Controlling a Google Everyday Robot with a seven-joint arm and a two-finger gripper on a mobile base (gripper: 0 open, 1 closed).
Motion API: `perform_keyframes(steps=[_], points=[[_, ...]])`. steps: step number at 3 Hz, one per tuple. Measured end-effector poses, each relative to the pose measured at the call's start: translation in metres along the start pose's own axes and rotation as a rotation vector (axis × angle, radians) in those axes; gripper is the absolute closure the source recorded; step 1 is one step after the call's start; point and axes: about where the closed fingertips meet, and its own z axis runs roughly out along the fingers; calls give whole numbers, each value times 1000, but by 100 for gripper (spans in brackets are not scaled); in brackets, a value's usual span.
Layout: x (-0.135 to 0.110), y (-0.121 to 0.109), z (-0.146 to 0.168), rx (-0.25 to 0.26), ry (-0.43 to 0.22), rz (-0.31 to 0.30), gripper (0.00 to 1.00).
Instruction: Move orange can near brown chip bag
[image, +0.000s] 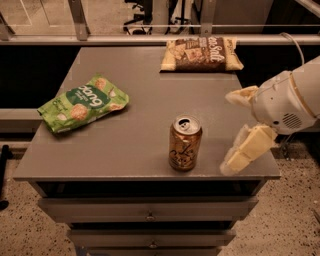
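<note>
The orange can (184, 143) stands upright near the front edge of the grey table (150, 95), silver pull-tab top showing. The brown chip bag (201, 53) lies flat at the table's far edge, right of centre, well behind the can. My gripper (226, 133) comes in from the right, over the table's right front part, just right of the can and apart from it. Its two cream fingers (248, 150) are spread open and hold nothing.
A green bag with white lettering (82, 102) lies on the left side of the table. Drawers (150, 216) sit below the table front. A metal rail (100, 38) runs behind the table. Speckled floor lies to the right.
</note>
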Motion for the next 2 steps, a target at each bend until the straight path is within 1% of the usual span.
perform_keyframes(steps=[1,2], points=[[-28,14,29,-65,-171,1,0],[-49,20,51,-101,-313,1,0]])
